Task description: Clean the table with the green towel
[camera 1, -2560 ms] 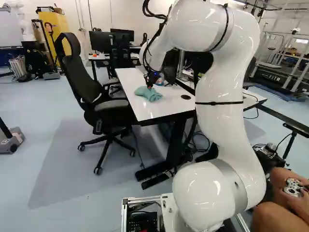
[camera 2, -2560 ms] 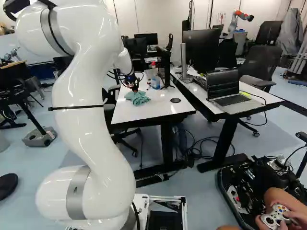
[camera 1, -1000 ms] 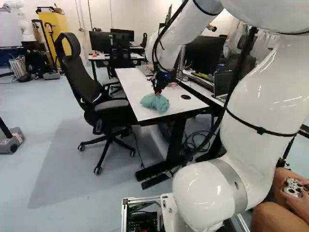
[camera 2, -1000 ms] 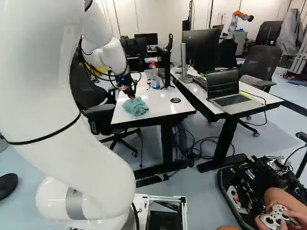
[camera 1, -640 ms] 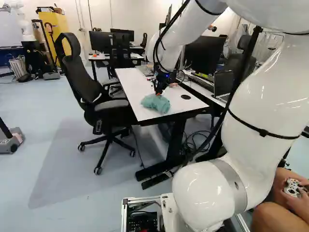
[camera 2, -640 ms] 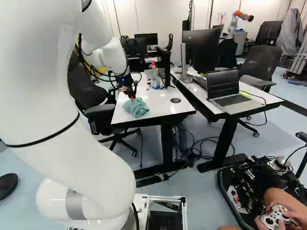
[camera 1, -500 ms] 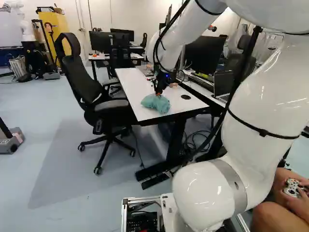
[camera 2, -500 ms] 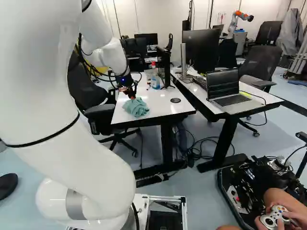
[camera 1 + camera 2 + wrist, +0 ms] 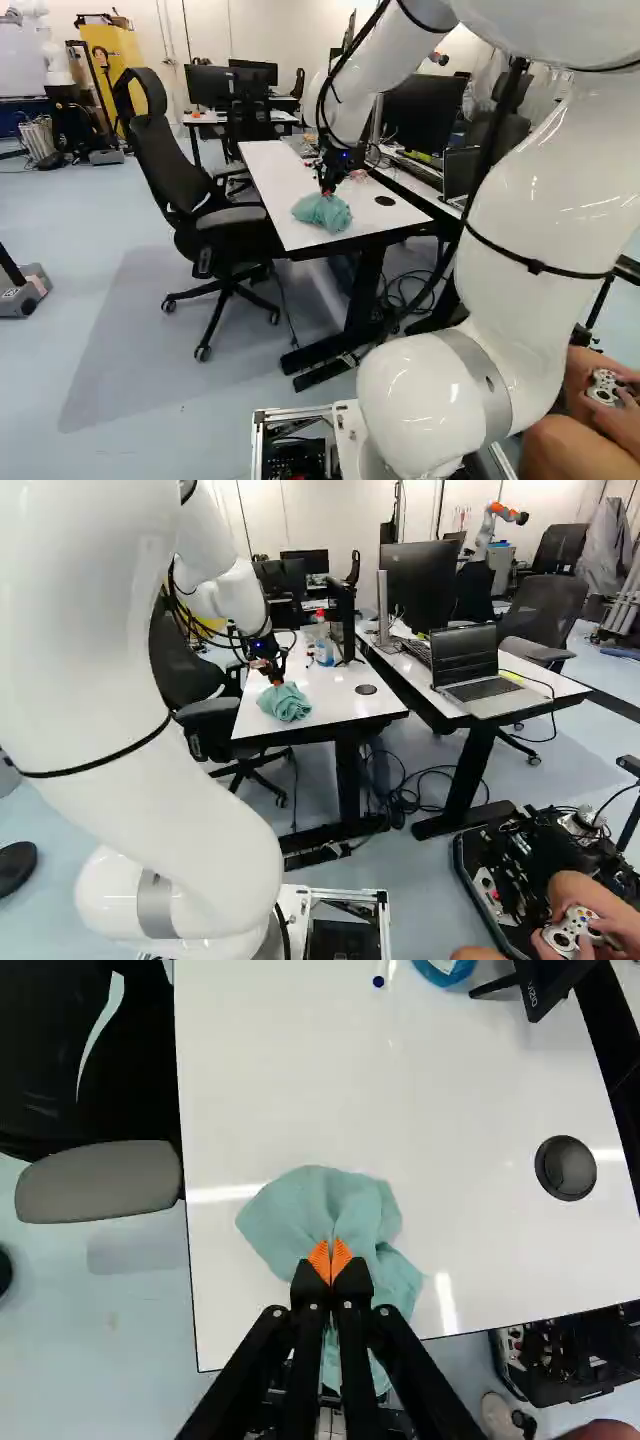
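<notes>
Gripper (image 9: 277, 683) tips tog., clamped on towel (image 9: 315, 1200), nr table's (image 9: 400, 1080) front edge. Open top betw. towel & bottle (image 9: 324, 653); chair (image 9: 155, 150) beside L edge.

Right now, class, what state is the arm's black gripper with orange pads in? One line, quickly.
Black two-fingered gripper: closed, its orange-padded tips pinching the crumpled green cloth towel on the glossy white table.
</notes>
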Controlling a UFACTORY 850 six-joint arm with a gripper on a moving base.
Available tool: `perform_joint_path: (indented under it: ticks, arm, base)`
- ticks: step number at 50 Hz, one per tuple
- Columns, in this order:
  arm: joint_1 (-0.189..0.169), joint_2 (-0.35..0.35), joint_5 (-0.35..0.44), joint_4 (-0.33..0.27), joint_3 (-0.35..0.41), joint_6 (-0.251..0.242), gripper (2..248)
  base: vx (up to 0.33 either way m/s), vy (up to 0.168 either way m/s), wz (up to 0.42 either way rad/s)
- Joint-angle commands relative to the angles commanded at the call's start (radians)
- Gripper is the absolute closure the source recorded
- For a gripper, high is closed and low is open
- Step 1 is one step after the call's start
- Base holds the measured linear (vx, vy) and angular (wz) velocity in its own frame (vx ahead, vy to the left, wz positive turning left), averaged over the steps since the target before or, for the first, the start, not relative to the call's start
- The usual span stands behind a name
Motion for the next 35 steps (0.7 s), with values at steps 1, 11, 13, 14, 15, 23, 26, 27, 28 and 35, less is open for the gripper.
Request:
perform_joint_path:
  ticks: [1, 11, 13, 14, 15, 23, 26, 27, 28, 35]
  arm:
    - [0.0, -0.001, 0.0, 0.0, -0.001, 0.0, 229]
    - [-0.001, -0.004, 0.0, 0.0, -0.007, 0.0, 229]
    - [-0.002, -0.001, 0.0, 0.0, -0.008, 0.0, 229]
    - [-0.003, 0.0, 0.0, 0.0, -0.008, 0.0, 229]
    - [-0.005, 0.002, 0.0, 0.0, -0.008, 0.0, 229]
    - [-0.026, 0.022, 0.0, 0.0, -0.008, 0.0, 229]
    - [-0.036, 0.03, 0.0, 0.0, -0.007, 0.0, 229]
    - [-0.039, 0.032, 0.0, 0.0, -0.007, 0.0, 229]
    - [-0.043, 0.035, 0.0, 0.0, -0.007, 0.0, 229]
    - [-0.067, 0.037, 0.0, 0.0, -0.008, 0.0, 229]
  base:
    - [0.0, 0.0, 0.0]
    - [0.0, 0.0, 0.0]
    - [0.0, 0.0, 0.0]
    - [0.0, 0.0, 0.0]
    - [0.0, 0.0, 0.0]
    - [0.0, 0.0, 0.0]
    - [0.0, 0.0, 0.0]
    - [0.0, 0.0, 0.0]
    - [0.0, 0.0, 0.0]
    - [0.0, 0.0, 0.0]
